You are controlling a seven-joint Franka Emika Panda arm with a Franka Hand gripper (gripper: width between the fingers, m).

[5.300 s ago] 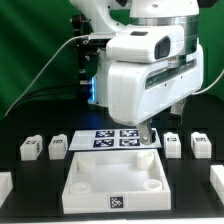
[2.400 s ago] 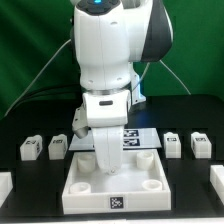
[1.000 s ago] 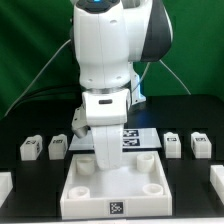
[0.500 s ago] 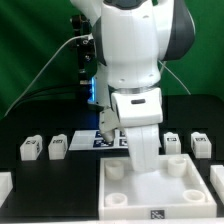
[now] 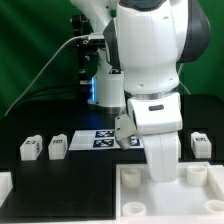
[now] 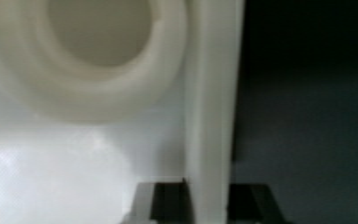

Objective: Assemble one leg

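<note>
My gripper (image 5: 162,160) is shut on the back wall of the large white tray-like part (image 5: 133,181), which lies at the front of the exterior view's right, partly cut off by the frame edge. In the wrist view the tray's thin wall (image 6: 208,100) stands between my two dark fingers (image 6: 165,206), beside a round corner hole (image 6: 91,40); my gripper (image 6: 208,206) pinches that wall. Two legs (image 5: 30,149) (image 5: 58,146) stand on the exterior view's left, and one leg (image 5: 200,144) on its right. A fourth leg is hidden behind my arm.
The marker board (image 5: 98,139) lies on the black table behind the tray, between the legs. A white block edge (image 5: 5,184) shows at the front of the exterior view's left. A green backdrop stands behind the arm's base.
My gripper came down onto the tray's back wall and then dragged the tray across the table toward the exterior view's right and front. The legs and the marker board have not moved.
</note>
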